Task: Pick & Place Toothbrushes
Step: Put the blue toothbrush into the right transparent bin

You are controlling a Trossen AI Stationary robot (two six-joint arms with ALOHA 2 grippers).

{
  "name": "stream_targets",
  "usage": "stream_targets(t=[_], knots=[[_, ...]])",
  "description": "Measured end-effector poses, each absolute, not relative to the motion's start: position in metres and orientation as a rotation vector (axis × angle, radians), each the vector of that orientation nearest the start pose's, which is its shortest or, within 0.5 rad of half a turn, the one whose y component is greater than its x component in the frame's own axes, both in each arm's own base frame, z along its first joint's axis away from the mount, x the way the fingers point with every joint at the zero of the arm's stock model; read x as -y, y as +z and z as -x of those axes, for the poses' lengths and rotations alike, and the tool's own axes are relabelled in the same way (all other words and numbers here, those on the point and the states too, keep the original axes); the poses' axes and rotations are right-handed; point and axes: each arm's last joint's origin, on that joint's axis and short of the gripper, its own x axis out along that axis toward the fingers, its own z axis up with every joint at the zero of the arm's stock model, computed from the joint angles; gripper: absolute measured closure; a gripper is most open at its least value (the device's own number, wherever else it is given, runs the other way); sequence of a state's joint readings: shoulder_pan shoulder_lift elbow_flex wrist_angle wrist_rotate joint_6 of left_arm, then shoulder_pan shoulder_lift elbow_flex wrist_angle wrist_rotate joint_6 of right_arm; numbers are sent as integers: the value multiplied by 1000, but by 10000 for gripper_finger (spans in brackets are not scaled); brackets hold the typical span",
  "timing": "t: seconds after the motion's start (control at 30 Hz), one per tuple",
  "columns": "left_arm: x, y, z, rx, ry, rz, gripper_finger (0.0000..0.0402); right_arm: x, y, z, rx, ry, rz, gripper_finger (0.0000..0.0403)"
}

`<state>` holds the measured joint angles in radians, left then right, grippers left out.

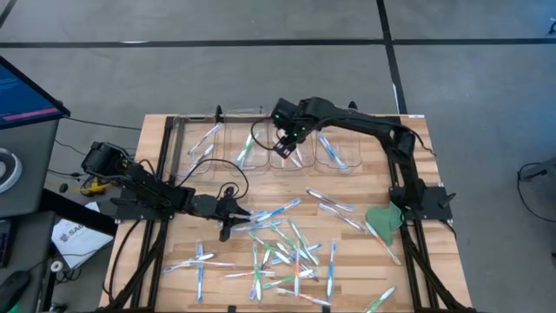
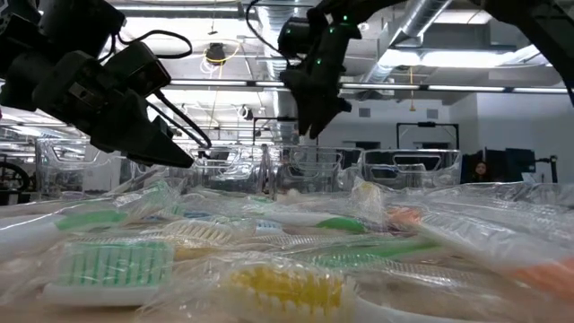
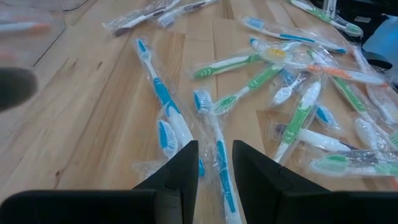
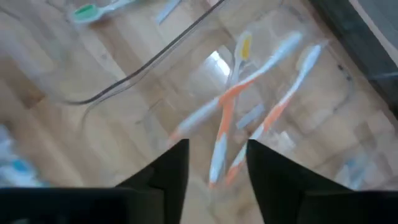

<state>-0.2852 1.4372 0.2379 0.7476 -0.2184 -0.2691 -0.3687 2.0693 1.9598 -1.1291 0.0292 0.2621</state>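
Many wrapped toothbrushes (image 1: 287, 252) lie scattered on the wooden table, with white handles and blue, green or orange accents. My left gripper (image 1: 233, 216) hovers open at the pile's left edge. In the left wrist view its fingers (image 3: 214, 146) stand on either side of a blue-handled toothbrush (image 3: 221, 168) without touching it. My right gripper (image 1: 287, 146) hangs open above a clear bin (image 1: 291, 161) at the far side. That bin holds orange-handled toothbrushes (image 4: 224, 118). In the low view my right gripper (image 2: 316, 126) points down above the bins' rims.
A row of clear bins (image 1: 195, 139) (image 1: 339, 152) stands along the table's far edge, some with toothbrushes in them. A flat green leaf-shaped piece (image 1: 382, 217) lies near the right arm's base. Cables (image 1: 221, 187) trail over the table by the left arm.
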Motion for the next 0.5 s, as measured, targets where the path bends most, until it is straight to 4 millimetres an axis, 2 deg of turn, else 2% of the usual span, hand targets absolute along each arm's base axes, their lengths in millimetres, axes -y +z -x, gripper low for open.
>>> stream_targets(t=[0.1, 0.2, 0.33, 0.5], knots=[[55, 117, -209, -442, -7, 153, 309, 152, 297, -394, -1183, -510, -453, 212], [55, 117, -209, -442, -7, 153, 309, 142, 326, -384, -1191, -516, -471, 193], [55, 117, -209, -442, -7, 153, 309, 113, 355, -370, -1208, -469, -439, 178], [55, 117, -209, -442, -8, 153, 309, 68, 371, -363, -1220, -376, -361, 173]])
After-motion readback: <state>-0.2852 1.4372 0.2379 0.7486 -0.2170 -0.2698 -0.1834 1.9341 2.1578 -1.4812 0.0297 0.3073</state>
